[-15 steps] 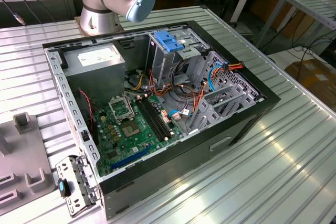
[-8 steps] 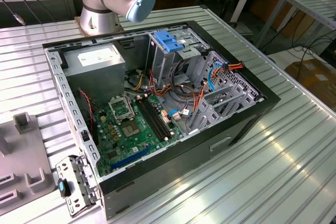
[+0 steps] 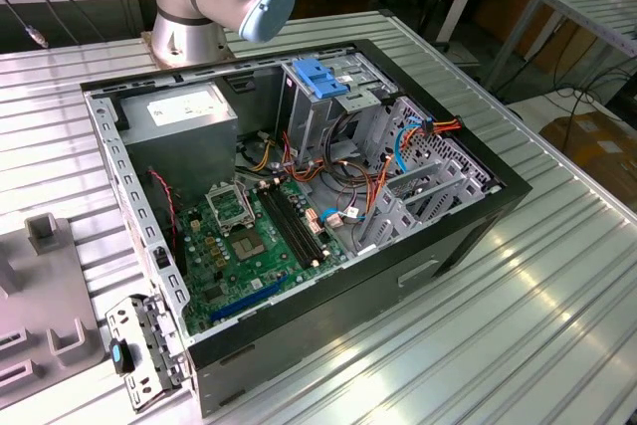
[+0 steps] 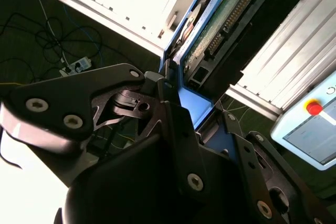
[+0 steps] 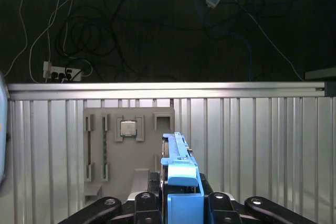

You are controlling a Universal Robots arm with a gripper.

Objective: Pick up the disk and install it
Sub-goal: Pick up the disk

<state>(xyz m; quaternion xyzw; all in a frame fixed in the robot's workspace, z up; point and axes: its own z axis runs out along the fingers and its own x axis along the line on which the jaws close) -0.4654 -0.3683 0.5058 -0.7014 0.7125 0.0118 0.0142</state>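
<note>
The end effector (image 5: 182,199) is seen clenched on the disk (image 5: 177,161), which is gripped edge-on in the first wrist view, with a bright blue rail along its edge. In the second wrist view the disk's green circuit board (image 4: 220,22) is shown rising out of the grip. The disk is held in the air, clear of the ribbed metal surface (image 5: 252,140), where a grey tray (image 5: 149,153) carrying a chip (image 5: 128,128) is laid. The pick-up is therefore judged done. Installation into the open computer case (image 3: 468,221) and its drive cage (image 3: 318,121), seen in the exterior view, is judged to remain.
</note>
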